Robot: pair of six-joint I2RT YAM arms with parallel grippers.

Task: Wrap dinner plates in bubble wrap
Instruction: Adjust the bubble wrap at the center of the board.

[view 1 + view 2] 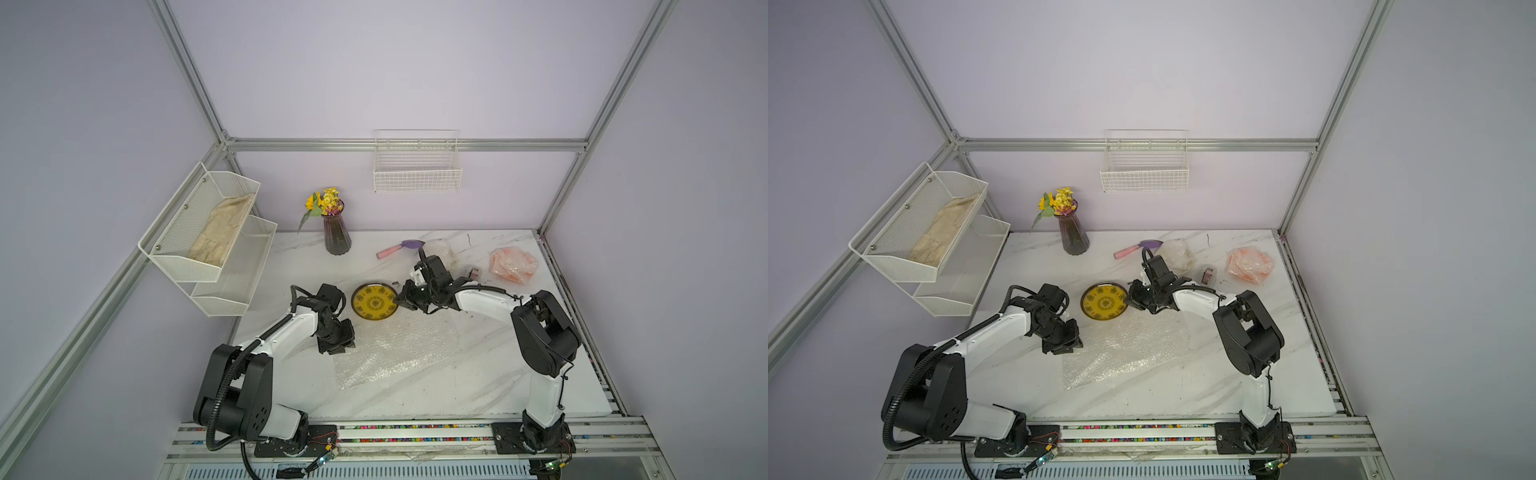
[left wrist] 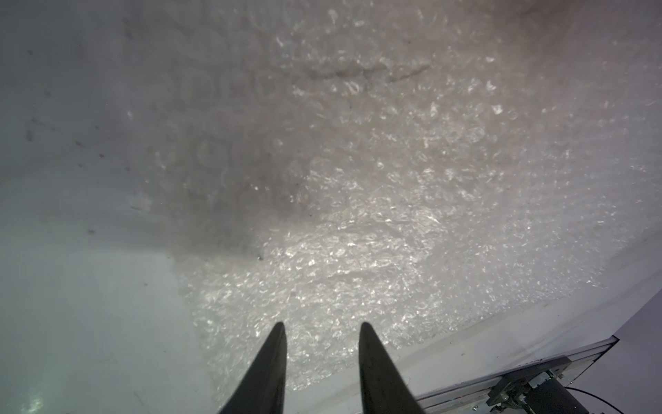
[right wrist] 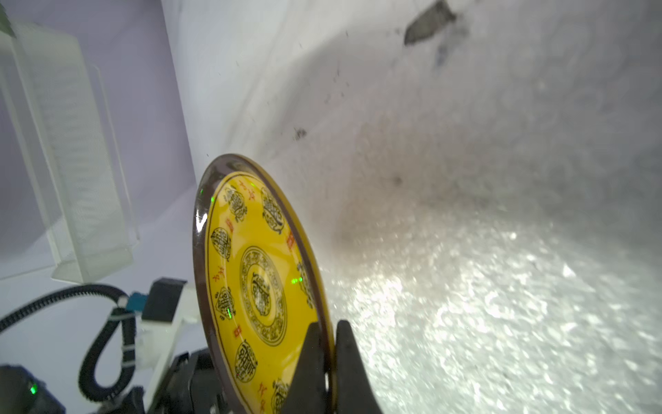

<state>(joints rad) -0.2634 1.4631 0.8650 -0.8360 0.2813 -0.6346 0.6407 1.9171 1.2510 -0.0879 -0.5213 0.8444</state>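
Here, right gripper point(image 3: 327, 327) clamped on rim of yellow plate point(image 3: 250, 272); plate held at far edge of bubble wrap point(image 1: 395, 353); left gripper point(image 2: 322, 328) poised over sheet's side edge, jaws apart, nothing held; risk judged: glossy rim pinched at one spot only, plate could be slipped loose; light sheet could be dragged askew

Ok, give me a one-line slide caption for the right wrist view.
Edge grip: right pincer shut on the rim of the yellow plate, bubble wrap spread beyond.
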